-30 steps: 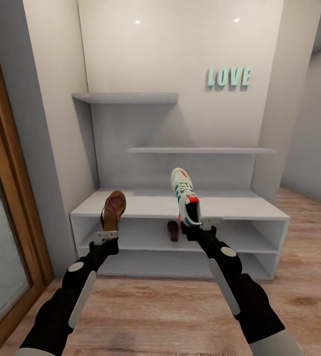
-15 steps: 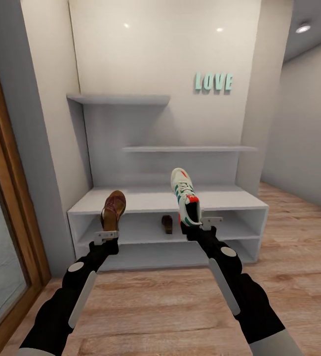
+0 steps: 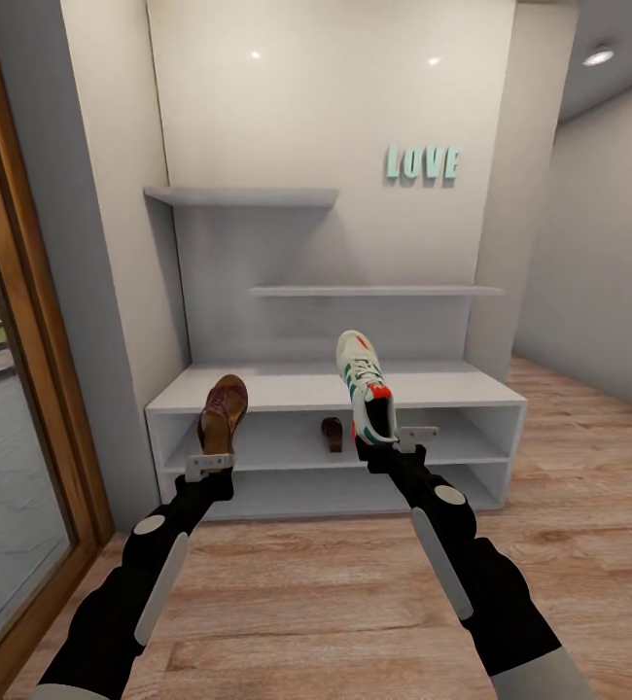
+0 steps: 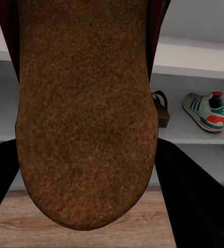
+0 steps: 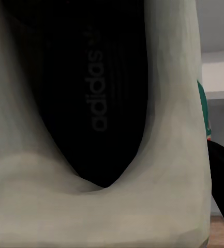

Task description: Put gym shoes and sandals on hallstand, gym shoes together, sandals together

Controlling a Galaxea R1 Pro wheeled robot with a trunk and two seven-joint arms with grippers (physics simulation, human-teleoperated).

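Hallstand (image 3: 335, 389): light grey, stands on the wood-plank floor (image 3: 355, 593) beyond both pincers.
Upper low shelf (image 4: 194, 135): carries a brown sandal (image 4: 161, 107) and a gym shoe (image 4: 207, 111), side by side, apart.
Bench top: bare.

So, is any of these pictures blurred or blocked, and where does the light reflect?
Head view: sharp and evenly lit, with two small bright spots high on the wall and soft shadows under the shelves. Left wrist view: the held sandal is so close it looks grainy and hides much of the rack. Right wrist view: the held sneaker is very close, soft, its inside dark.
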